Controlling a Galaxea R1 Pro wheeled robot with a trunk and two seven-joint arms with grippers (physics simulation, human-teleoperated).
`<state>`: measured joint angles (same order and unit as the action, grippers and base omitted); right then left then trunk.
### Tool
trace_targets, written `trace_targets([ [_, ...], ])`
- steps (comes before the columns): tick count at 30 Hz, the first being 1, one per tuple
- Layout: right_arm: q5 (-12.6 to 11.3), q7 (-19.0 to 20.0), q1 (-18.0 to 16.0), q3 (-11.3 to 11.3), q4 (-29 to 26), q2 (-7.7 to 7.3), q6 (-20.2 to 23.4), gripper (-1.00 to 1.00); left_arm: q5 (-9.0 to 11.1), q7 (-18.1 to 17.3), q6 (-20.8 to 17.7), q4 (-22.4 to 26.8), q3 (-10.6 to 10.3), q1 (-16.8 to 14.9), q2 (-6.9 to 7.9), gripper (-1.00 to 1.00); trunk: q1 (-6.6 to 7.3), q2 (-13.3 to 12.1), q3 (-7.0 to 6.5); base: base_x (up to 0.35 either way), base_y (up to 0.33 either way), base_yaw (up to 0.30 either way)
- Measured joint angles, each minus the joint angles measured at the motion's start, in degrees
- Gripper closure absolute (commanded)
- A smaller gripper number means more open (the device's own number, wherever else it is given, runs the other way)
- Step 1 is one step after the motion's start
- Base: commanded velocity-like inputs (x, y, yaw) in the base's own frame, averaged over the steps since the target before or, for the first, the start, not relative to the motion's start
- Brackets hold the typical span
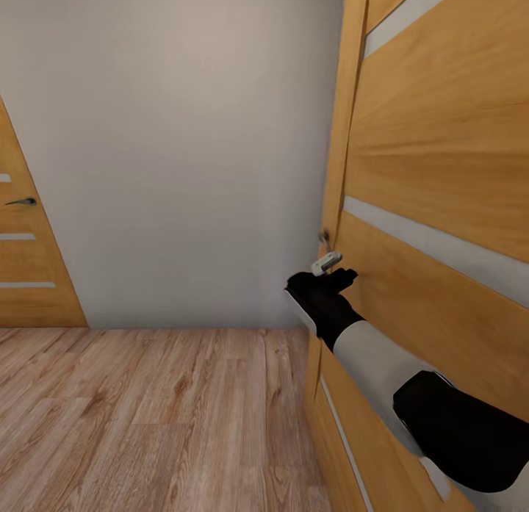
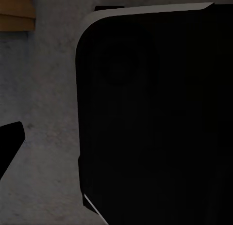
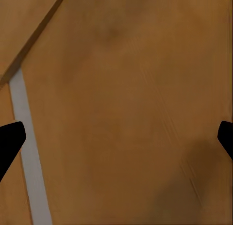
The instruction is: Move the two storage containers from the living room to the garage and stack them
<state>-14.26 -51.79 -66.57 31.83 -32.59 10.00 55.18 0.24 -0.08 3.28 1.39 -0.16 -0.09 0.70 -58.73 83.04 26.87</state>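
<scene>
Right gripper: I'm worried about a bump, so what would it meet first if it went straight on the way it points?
Probably the wooden door. The right gripper, fingers spread, faces its panel near the door handle; how close is unclear.

Right arm extended, hand [image 1: 323,280] open

Hand [image 1: 323,280] just below door handle [image 1: 326,261]
</scene>
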Motion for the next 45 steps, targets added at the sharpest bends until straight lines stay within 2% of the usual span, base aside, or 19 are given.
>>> trace_targets([
  [7,0.60,0.40,-2.98,-0.08,6.41,0.00,-2.39,-1.00,0.00,0.00,0.00,0.00,0.00,0.00,0.00,-1.00,0.00,0.00,0.00,0.000,0.000,0.000],
  [20,0.25,0.56,-3.61,-0.22,7.42,0.00,-2.92,-1.00,0.00,0.02,0.00,0.00,0.00,0.00,0.01,-1.00,0.00,0.00,0.00,0.000,0.000,0.000],
  [31,-0.26,0.49,-6.65,-0.52,11.66,0.00,-4.00,-1.00,0.00,0.05,0.01,-0.01,0.00,0.00,0.00,-1.00,0.00,0.00,0.00,0.000,0.000,0.000],
  [41,-0.68,0.51,-7.08,-0.49,11.79,-1.24,-4.33,-1.00,0.00,0.02,0.01,-0.01,0.00,0.00,0.00,-1.00,0.00,0.00,0.00,0.000,0.000,0.000],
  [45,-0.61,0.41,-7.38,-0.64,11.82,-1.18,-4.17,-1.00,0.00,0.07,0.01,-0.01,0.00,0.00,0.00,-1.00,0.00,0.01,0.01,0.000,0.000,0.000],
])
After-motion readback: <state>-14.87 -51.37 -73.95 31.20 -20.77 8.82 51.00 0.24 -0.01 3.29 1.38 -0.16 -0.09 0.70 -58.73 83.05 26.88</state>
